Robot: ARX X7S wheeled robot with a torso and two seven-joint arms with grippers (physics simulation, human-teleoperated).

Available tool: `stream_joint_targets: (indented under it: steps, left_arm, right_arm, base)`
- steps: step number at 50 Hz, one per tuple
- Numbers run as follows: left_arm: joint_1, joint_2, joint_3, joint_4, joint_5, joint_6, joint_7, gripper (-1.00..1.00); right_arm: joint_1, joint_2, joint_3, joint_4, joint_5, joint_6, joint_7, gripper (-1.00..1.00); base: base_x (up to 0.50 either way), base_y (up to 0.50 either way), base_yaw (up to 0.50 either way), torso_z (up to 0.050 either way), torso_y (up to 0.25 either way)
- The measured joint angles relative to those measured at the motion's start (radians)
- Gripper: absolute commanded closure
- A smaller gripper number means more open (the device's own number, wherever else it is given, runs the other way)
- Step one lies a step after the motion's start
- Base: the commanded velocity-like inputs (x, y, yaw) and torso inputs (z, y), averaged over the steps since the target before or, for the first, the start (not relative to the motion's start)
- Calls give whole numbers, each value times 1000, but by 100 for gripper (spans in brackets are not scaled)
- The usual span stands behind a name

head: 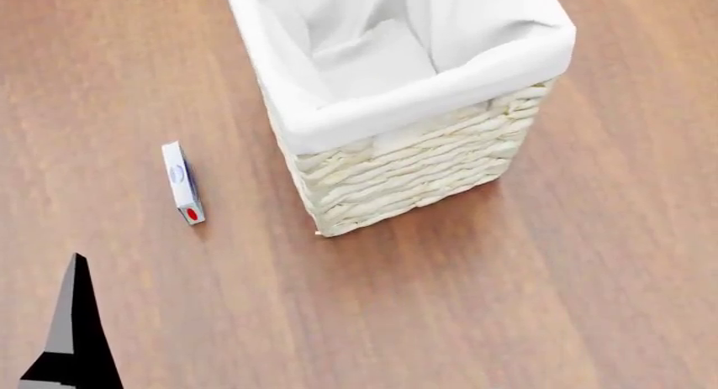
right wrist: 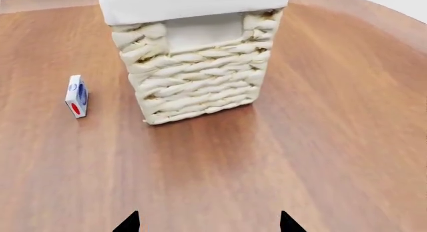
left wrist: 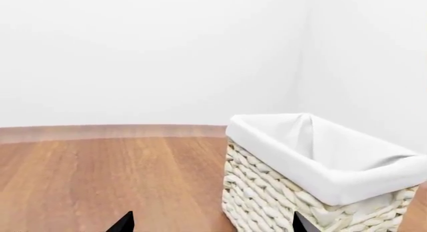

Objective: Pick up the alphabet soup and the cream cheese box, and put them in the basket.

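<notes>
Nearest to me in the head view, a dark fingertip of my left gripper (head: 73, 339) pokes up at the near left corner. Each wrist view gives me just two dark fingertips at its near edge. The left gripper (left wrist: 212, 223) and the right gripper (right wrist: 209, 223) both have their tips spread wide with nothing between them.

Ahead of the right gripper, off to the left on the wooden desk (right wrist: 320, 142), the cream cheese box (right wrist: 77, 95) stands on its thin edge, red dot toward me. The head view has it too (head: 182, 182), lying apart from the basket's left side.

The basket (head: 404, 166) sits farther in, just ahead of both grippers and touching neither. The head view and the left wrist view look down into its white cloth lining. Only the wrist views catch the white walls behind it. I can't find the alphabet soup in any view.
</notes>
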Motion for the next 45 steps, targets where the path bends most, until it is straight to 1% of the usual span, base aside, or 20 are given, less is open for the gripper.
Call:
stream_joint_targets:
  steps: [19,45]
  left_arm:
    - [26,-9,-13,1,-11,27,-5,-100]
    - [31,-19,-10,11,-9,30,-12,-100]
  right_arm:
    - [-55,26,-11,20,32,-8,16,-100]
    - [-136,63,-11,69,23,-52,13,-100]
  base:
    - [0,0,0,0,0]
    - [0,0,0,0,0]
